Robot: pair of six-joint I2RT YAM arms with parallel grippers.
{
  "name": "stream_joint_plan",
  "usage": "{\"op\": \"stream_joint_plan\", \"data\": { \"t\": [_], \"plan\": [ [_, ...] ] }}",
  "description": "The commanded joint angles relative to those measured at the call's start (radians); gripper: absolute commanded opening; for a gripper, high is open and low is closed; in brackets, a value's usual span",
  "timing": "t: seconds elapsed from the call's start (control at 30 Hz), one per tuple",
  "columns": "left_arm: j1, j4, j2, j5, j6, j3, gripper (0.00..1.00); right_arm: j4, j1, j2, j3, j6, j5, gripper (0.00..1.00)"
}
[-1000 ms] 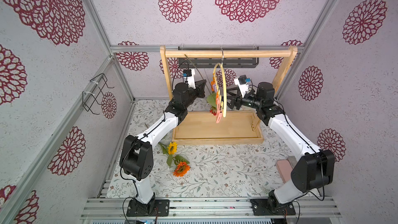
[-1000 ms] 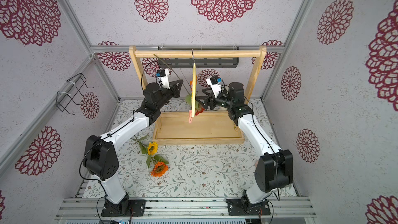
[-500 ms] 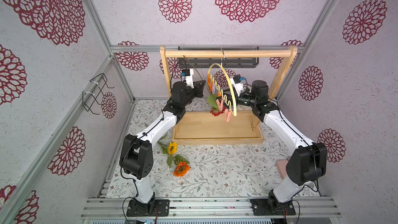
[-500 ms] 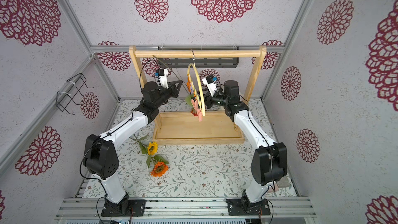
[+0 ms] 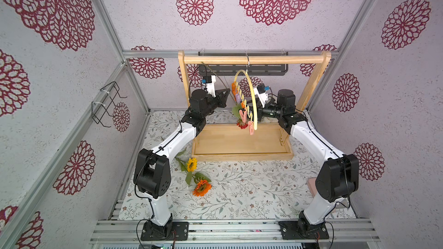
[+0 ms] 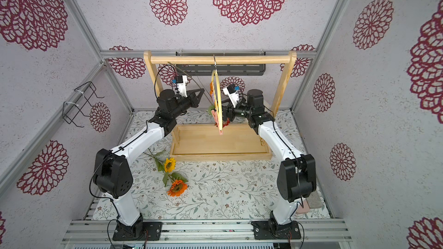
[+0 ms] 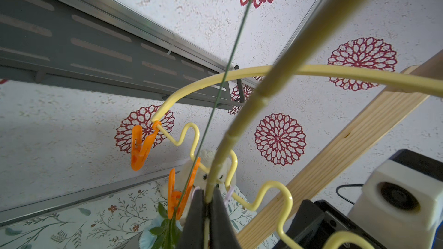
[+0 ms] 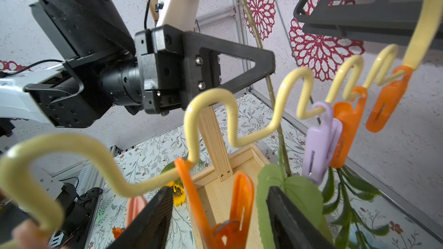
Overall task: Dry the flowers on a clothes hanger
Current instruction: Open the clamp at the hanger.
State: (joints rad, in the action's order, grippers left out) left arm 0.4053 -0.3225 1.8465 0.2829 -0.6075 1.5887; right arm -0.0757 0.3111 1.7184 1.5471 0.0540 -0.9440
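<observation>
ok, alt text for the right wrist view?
The right gripper has an orange plastic clothespin between its open black jaws, hanging from the wavy bar of the pale yellow clothes hanger. Beyond the bar, the left gripper is shut on a long pale green flower stem; a lilac clothespin hangs further along.

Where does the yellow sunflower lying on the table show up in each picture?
In a top view: the yellow sunflower lies by the near left corner of the pale wooden rack's tray.
In a top view: sunflower, same corner.
Left wrist: not in it.
Right wrist: sunflower peeks out beside the tray.
Shared landmark: the rack's tray.
</observation>
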Motion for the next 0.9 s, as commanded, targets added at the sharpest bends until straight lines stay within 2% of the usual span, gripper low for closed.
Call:
{"op": "stream_joint_plan", "data": {
  "t": [0.0,0.4,0.67,0.77,0.87],
  "plan": [
    [-0.018,0.004,0.001,0.032,-0.018,0.015,0.00,-0.040,0.003,-0.004,0.036,0.009,-0.049,0.69],
    [-0.032,0.038,-0.035,0.116,-0.009,-0.032,0.00,0.043,-0.013,-0.006,0.062,-0.092,-0.113,0.72],
    [-0.042,0.067,-0.053,0.236,-0.011,-0.046,0.00,0.084,-0.025,0.001,0.088,-0.129,-0.155,0.64],
    [-0.051,0.073,-0.052,0.280,-0.026,-0.044,0.00,0.076,-0.025,0.008,0.089,-0.118,-0.157,0.64],
    [-0.061,0.083,-0.055,0.299,-0.035,-0.042,0.00,0.059,-0.024,0.015,0.088,-0.100,-0.140,0.69]
  ]
}}
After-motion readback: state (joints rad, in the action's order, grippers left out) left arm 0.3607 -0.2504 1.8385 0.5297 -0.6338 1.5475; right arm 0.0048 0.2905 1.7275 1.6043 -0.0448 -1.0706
